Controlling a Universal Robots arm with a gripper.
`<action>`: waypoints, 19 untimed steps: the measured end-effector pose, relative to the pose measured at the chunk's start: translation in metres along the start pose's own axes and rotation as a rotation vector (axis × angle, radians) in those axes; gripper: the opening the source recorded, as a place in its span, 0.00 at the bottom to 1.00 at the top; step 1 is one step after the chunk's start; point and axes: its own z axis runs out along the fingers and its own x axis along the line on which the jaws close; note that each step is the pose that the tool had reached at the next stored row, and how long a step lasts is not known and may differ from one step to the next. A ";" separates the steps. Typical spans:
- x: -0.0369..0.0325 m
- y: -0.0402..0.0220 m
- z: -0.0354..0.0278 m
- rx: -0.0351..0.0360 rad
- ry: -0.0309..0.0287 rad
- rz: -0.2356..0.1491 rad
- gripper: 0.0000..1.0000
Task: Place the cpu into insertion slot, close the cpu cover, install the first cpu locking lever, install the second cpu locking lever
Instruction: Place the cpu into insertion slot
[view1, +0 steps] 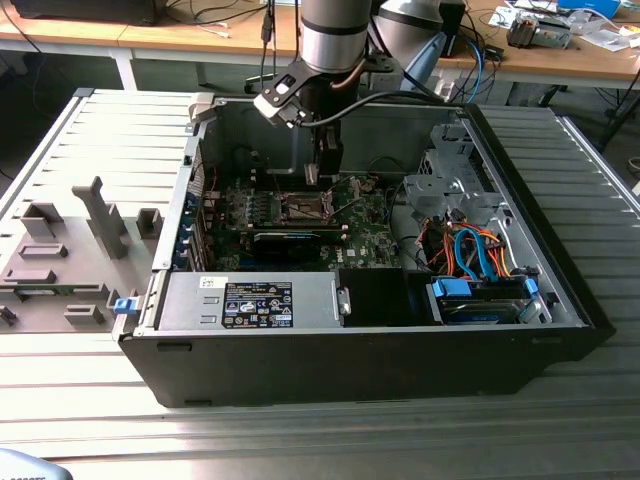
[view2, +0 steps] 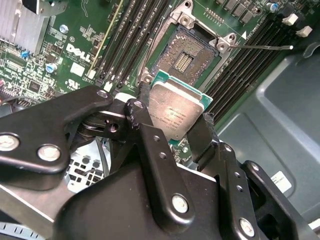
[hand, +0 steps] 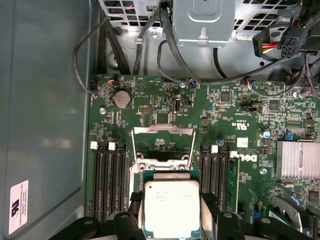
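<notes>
My gripper (view1: 325, 165) hangs inside the open computer case (view1: 520, 190), just above the motherboard (view1: 365, 235). It is shut on the cpu (view2: 175, 107), a small silver-faced square chip held by its edges between the two black fingers (view2: 145, 125). In the second wrist view the cpu (hand: 171, 200) hovers slightly off to one side of the insertion slot (view2: 185, 52), apart from it. The slot's dark contact field lies bare. The cpu cover (hand: 164, 131) stands raised open behind the insertion slot (hand: 162, 166). A thin metal locking lever (view2: 262, 47) sticks out free beside the slot.
Black memory slots (hand: 107, 180) flank the socket on both sides. A finned heatsink (hand: 297, 160), black cables (hand: 170, 45) and a drive cage (view1: 450, 185) crowd the case. A black card (view1: 285, 242) lies near the socket. A grey fixture tray (view1: 70, 250) sits at the exterior view's left.
</notes>
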 end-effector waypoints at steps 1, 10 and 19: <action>0.0000 -0.0001 0.0004 0.0000 -0.0001 0.000 0.55; 0.0000 -0.0011 0.0029 0.0001 -0.0003 0.002 0.55; 0.0001 -0.0028 0.0043 -0.0001 -0.0001 0.002 0.55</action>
